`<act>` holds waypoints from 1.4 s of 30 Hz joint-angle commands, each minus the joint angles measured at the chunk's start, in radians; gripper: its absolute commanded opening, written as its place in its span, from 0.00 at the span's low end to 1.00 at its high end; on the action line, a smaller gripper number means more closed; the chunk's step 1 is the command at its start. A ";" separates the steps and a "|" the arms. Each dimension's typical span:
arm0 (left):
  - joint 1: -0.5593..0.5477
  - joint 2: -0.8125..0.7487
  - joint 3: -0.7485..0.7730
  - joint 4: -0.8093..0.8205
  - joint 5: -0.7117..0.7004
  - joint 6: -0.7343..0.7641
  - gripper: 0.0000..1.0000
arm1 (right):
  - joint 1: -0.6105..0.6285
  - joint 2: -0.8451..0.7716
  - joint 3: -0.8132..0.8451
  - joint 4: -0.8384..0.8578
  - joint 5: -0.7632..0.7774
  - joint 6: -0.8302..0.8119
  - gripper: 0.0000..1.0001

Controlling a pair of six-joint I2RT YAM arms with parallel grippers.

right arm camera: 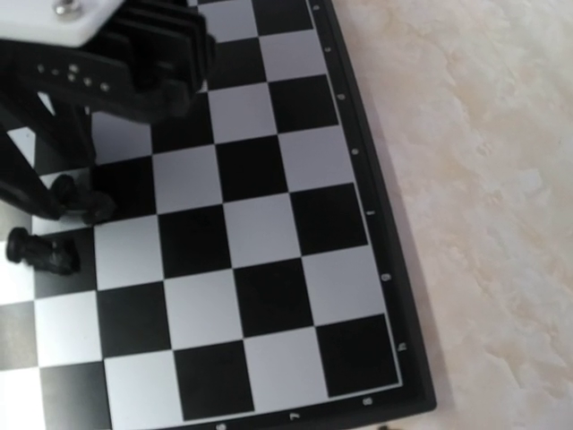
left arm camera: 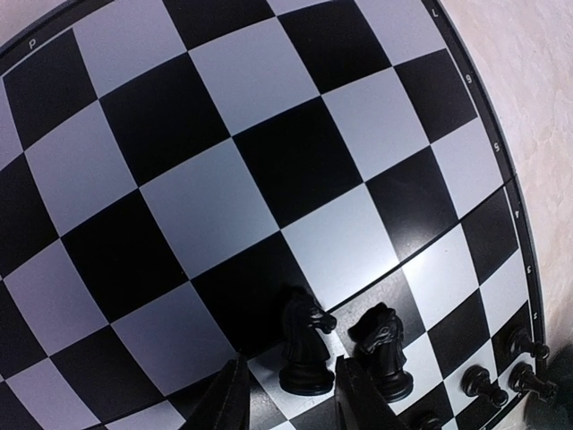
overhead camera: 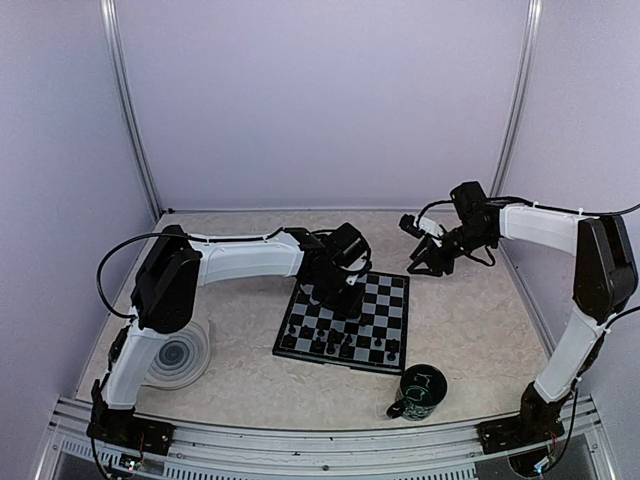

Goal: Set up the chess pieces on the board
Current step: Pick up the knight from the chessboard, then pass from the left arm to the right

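A round grey spiral-patterned plate [overhead camera: 180,352] lay on the pale marbled bench [overhead camera: 480,330] beside the left arm's base. The left hand [left arm camera: 294,387] hung low over the flat black-and-grey chequered chessboard [overhead camera: 385,300], its fingers [left arm camera: 235,401] partly spread either side of an upright small black knight [left arm camera: 304,340], a sliver of board showing between one finger and the knight's base. A second black knight [left arm camera: 383,348] stood just beside it. More tiny black chess pieces [overhead camera: 330,345] lined the board's near rows. A dark green mug [overhead camera: 418,392] sat near the board's near right corner. The right hand [overhead camera: 428,262] hovered above the bench just beyond the board's far right corner, its fingers partly spread
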 commanded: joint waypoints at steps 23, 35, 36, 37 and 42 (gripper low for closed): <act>-0.034 0.009 -0.025 -0.020 -0.095 0.166 0.17 | 0.011 0.023 0.029 -0.029 -0.026 0.003 0.43; -0.045 -0.407 -0.468 0.583 -0.136 0.225 0.13 | 0.008 0.043 0.197 -0.094 -0.234 0.286 0.44; -0.049 -0.436 -0.491 0.613 -0.130 0.235 0.13 | 0.008 0.062 0.234 -0.136 -0.290 0.293 0.44; -0.053 -0.449 -0.496 0.630 -0.127 0.242 0.14 | 0.009 0.088 0.263 -0.188 -0.352 0.292 0.45; -0.076 -0.442 -0.477 0.644 -0.140 0.267 0.14 | 0.019 0.198 0.373 -0.419 -0.616 0.266 0.45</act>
